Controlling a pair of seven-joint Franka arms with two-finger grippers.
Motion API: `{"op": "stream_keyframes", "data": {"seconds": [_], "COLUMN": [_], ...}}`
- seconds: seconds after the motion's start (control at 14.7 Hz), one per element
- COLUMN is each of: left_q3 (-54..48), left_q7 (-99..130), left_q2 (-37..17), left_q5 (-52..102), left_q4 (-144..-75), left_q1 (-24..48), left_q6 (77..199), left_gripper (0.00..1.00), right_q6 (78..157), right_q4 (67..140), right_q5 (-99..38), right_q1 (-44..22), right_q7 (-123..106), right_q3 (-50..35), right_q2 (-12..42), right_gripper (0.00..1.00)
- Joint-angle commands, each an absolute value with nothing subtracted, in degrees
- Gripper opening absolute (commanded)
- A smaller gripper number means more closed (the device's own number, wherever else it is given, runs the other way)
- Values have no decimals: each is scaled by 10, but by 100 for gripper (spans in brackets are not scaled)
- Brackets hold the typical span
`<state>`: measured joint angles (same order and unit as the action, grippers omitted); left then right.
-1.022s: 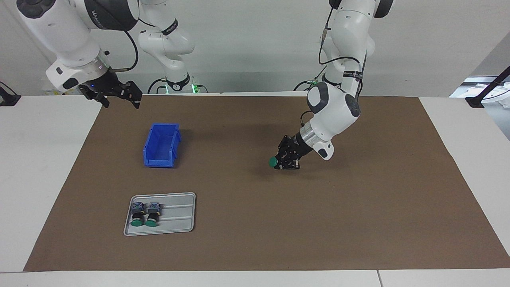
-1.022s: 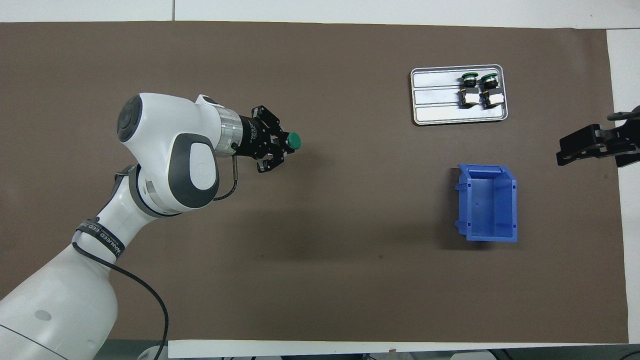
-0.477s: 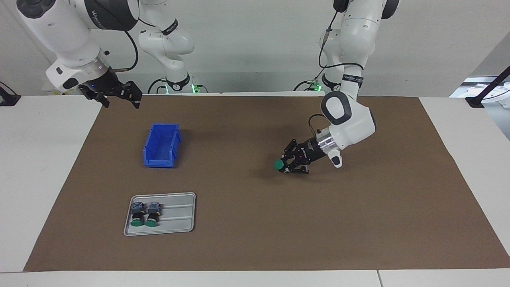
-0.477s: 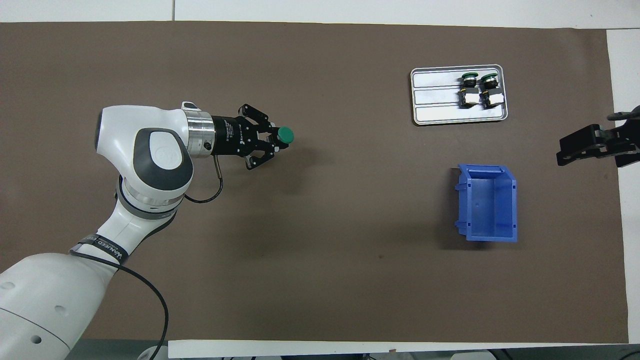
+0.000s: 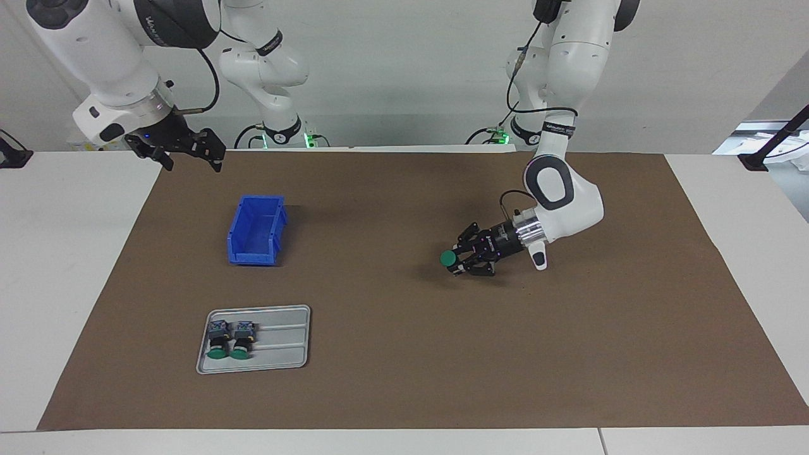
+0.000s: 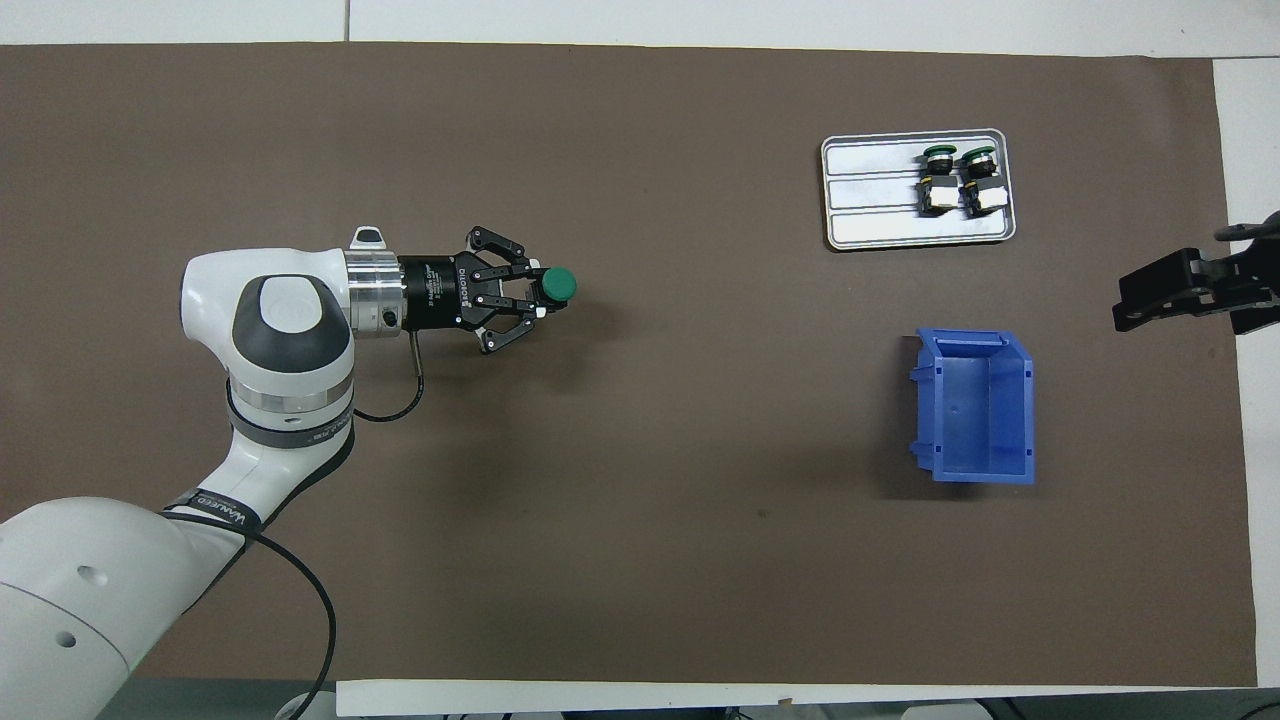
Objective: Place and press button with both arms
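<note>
Round green-capped button (image 5: 449,257), ribbed metal tray (image 5: 284,341)

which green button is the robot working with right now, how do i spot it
Find the brown mat, then the left arm's gripper low over its middle. The button is clamped in its fingers, cap pointing up; the two other buttons lie in the metal tray.

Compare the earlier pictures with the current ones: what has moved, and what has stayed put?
The left gripper, shut on the button, has swung its wrist flatter and drifted slightly toward the left arm's end of the mat; nothing was picked up or let go. The right gripper, open, keeps waiting above the table's edge. The blue bin and the tray with two buttons have not moved.
</note>
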<state>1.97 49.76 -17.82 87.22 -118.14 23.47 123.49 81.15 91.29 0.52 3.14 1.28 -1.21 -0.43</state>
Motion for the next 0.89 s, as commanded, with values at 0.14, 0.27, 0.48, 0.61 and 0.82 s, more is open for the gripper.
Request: {"op": "stream_keyframes", "data": {"seconds": [0.14, 0.27, 0.48, 0.61, 0.82], "left_q3": [17, 17, 17, 17, 18], "left_q7": [404, 391, 331, 324, 316], "left_q2": [-188, -195, -208, -214, -219], "left_q5": [974, 994, 1081, 1081, 1082], "left_q4": [-1211, -1216, -1234, -1234, -1234], "left_q1": [208, 207, 224, 226, 235], "left_q6": [1163, 1152, 1144, 1144, 1146], "left_gripper": [10, 10, 10, 11, 11], "right_q6": [817, 817, 817, 817, 817], "right_q4": [928, 928, 928, 928, 928], "right_q5": [6, 6, 6, 6, 6], "right_q1": [34, 34, 34, 34, 34], "right_q7": [4, 4, 4, 4, 4], "right_q3": [-15, -15, -14, -14, -15], "right_q2": [-18, -18, -18, -18, -18], "right_gripper": [100, 100, 100, 100, 100]}}
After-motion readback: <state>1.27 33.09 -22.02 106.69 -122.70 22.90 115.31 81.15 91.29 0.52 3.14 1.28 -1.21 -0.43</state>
